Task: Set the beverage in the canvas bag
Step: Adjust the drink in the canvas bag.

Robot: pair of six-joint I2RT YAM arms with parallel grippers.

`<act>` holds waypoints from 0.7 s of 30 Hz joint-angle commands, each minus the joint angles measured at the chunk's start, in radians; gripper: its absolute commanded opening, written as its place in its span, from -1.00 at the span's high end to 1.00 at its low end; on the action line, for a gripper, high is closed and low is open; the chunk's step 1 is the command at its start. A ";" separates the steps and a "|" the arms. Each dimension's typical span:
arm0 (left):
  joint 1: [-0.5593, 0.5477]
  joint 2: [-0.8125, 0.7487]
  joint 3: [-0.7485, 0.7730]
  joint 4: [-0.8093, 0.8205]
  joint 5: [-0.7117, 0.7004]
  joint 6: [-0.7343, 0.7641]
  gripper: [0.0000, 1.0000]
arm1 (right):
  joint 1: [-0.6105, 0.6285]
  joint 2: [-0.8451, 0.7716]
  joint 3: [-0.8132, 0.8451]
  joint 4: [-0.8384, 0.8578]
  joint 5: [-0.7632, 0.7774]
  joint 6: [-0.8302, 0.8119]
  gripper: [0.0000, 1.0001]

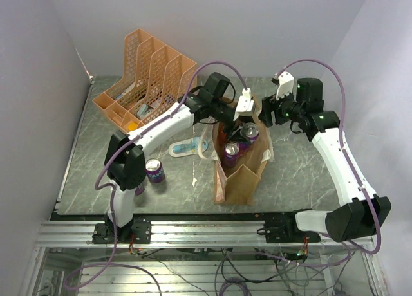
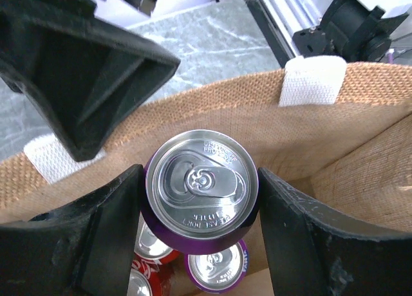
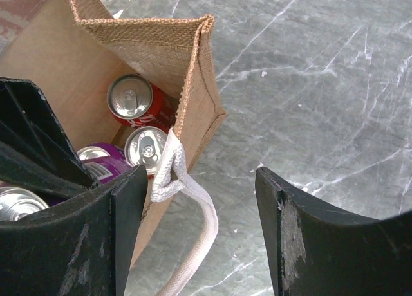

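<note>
The beverage, a purple can with a silver top, hangs upright over the mouth of the tan canvas bag. My left gripper is shut on the can's sides, seen as left gripper from above. Below it inside the canvas bag stand another purple can and red cans. My right gripper is open at the bag's far side, one finger over the bag's wall, with the white strap loose between its jaws, gripped by neither. From above the right gripper sits just right of the bag.
A second purple can stands on the table by the left arm's base. An orange mesh file organiser fills the back left. A pale blue-and-white item lies left of the bag. Grey marble table shows right of the bag.
</note>
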 commanded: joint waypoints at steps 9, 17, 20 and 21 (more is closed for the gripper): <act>0.003 0.070 0.085 0.004 0.222 0.040 0.86 | -0.008 -0.009 0.000 0.038 0.009 0.001 -0.35; 0.001 0.133 0.127 -0.306 0.180 0.341 0.86 | -0.012 -0.050 -0.045 0.050 0.014 0.008 -0.35; 0.003 0.176 0.166 -0.391 0.174 0.428 0.86 | -0.017 -0.050 -0.050 0.055 0.010 0.013 -0.35; 0.001 0.188 0.177 -0.412 0.173 0.456 0.86 | -0.018 -0.048 -0.049 0.057 0.011 0.013 -0.35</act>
